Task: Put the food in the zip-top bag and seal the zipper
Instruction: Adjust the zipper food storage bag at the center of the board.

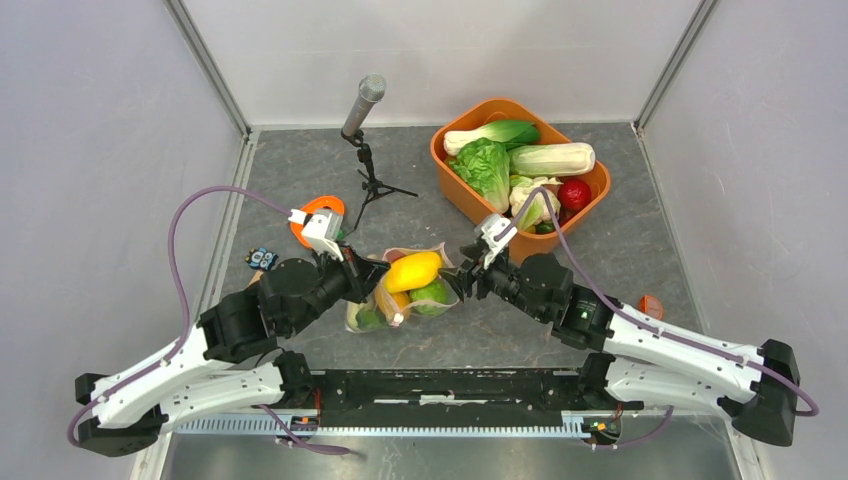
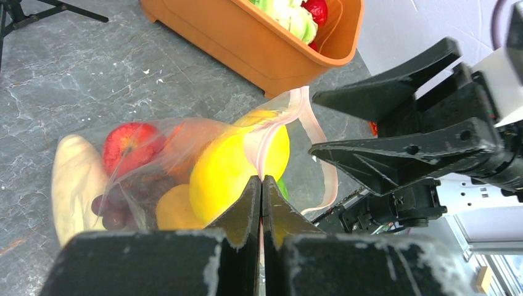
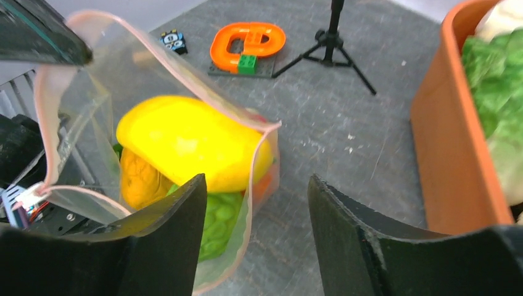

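The bag (image 1: pixel 403 290) is held upright between the two hands, packed with food. The left hand (image 2: pixel 262 197) is clamped shut on the near end of the pink zipper (image 3: pixel 179 61). The right hand (image 3: pixel 256 182) is wide open and holds nothing. The zipper's far corner lies just ahead of it and toward its left finger. The strip runs across from hand to hand. A yellow fruit (image 3: pixel 185 139) bulges at the open mouth and may hinder sealing. The orange tub (image 3: pixel 441 154) sits off to the right, clear of this.
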Robot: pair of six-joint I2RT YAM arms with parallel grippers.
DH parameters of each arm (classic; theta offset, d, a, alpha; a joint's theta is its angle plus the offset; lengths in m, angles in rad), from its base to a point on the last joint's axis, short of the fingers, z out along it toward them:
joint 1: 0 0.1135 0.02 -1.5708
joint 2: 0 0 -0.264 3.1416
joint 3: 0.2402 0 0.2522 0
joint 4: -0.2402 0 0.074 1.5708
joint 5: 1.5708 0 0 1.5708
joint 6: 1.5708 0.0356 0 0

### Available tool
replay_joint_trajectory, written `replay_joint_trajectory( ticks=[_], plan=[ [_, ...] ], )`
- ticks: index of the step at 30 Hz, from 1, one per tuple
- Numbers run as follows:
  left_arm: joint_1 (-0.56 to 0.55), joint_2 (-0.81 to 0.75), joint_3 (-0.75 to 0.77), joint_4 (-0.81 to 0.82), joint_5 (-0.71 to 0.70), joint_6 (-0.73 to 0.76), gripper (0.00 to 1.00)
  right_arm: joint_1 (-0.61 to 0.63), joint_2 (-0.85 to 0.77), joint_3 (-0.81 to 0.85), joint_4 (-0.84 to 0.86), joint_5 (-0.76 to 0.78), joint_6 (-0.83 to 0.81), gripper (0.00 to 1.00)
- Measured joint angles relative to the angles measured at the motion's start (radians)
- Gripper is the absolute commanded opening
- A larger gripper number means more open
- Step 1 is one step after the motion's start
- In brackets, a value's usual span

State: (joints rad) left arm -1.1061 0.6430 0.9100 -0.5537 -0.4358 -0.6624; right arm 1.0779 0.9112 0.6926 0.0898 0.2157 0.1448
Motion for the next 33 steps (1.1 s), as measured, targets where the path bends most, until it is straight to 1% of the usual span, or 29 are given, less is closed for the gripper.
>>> replay_joint_trajectory(
  ticks=[4, 6, 9, 10, 11, 12, 15, 16, 17, 18, 19, 20, 21, 22, 23, 24, 27, 31, 33],
  plan=[
    [0.0, -0.004, 0.0, -0.002, -0.001, 0.0, 0.02, 0.0, -0.007, -0.035, -0.025, -0.001, 0.061, 0.54],
    [0.0, -0.005, 0.0, -0.005, -0.002, 0.0, 0.02, 0.0, -0.005, -0.037, -0.046, 0.004, 0.076, 0.44],
    [0.0, -0.003, 0.0, -0.006, -0.002, 0.0, 0.02, 0.0, 0.003, -0.037, -0.058, 0.023, 0.085, 0.39],
    [0.0, -0.002, 0.0, -0.006, -0.002, 0.0, 0.02, 0.0, 0.007, -0.037, -0.061, 0.029, 0.086, 0.36],
    [0.0, -0.001, 0.0, -0.006, -0.002, 0.0, 0.02, 0.0, 0.01, -0.037, -0.062, 0.034, 0.086, 0.32],
    [0.0, 0.0, 0.0, -0.006, -0.002, 0.0, 0.02, 0.0, 0.014, -0.037, -0.061, 0.037, 0.086, 0.25],
    [0.0, 0.0, 0.0, -0.006, -0.002, 0.0, 0.03, 0.0, 0.031, -0.037, -0.06, 0.041, 0.084, 0.14],
    [0.0, 0.0, 0.0, -0.006, -0.002, 0.0, 0.05, 0.0, 0.037, -0.037, -0.06, 0.042, 0.083, 0.1],
    [0.0, 0.0, 0.0, -0.006, -0.002, 0.0, 0.09, 0.0, 0.041, -0.037, -0.057, 0.044, 0.082, 0.07],
    [0.0, 0.0, 0.0, -0.007, 0.0, 0.0, 0.15, 0.0, 0.045, -0.037, -0.051, 0.044, 0.079, 0.05],
    [0.0, 0.0, 0.0, -0.007, 0.002, 0.0, 0.25, 0.0, 0.046, -0.037, -0.042, 0.044, 0.074, 0.03],
    [0.0, 0.0, 0.0, -0.006, 0.003, 0.002, 0.37, 0.0, 0.045, -0.037, -0.033, 0.045, 0.065, 0.02],
    [0.0, 0.0, 0.0, -0.005, 0.01, 0.005, 0.53, 0.0, 0.045, -0.037, -0.021, 0.049, 0.054, 0.01],
    [0.0, -0.002, 0.001, -0.005, 0.018, 0.011, 0.65, 0.0, 0.043, -0.037, -0.015, 0.053, 0.04, 0.01],
    [0.0, -0.003, 0.003, -0.007, 0.023, 0.021, 0.75, 0.0, 0.042, -0.035, -0.015, 0.056, 0.028, 0.01],
    [0.0, -0.003, 0.012, -0.016, 0.031, 0.025, 0.82, -0.001, 0.04, -0.03, -0.018, 0.058, 0.01, 0.0],
    [0.0, -0.009, 0.053, -0.028, 0.051, 0.048, 0.93, -0.009, 0.04, 0.003, -0.028, 0.05, -0.04, 0.0],
    [0.0, -0.035, 0.113, -0.051, 0.057, 0.085, 0.99, -0.037, 0.029, 0.058, -0.047, -0.045, -0.135, 0.0],
    [0.0, -0.053, 0.145, -0.065, 0.064, 0.107, 1.0, -0.053, 0.002, 0.073, -0.057, -0.117, -0.19, 0.0]
  ],
)
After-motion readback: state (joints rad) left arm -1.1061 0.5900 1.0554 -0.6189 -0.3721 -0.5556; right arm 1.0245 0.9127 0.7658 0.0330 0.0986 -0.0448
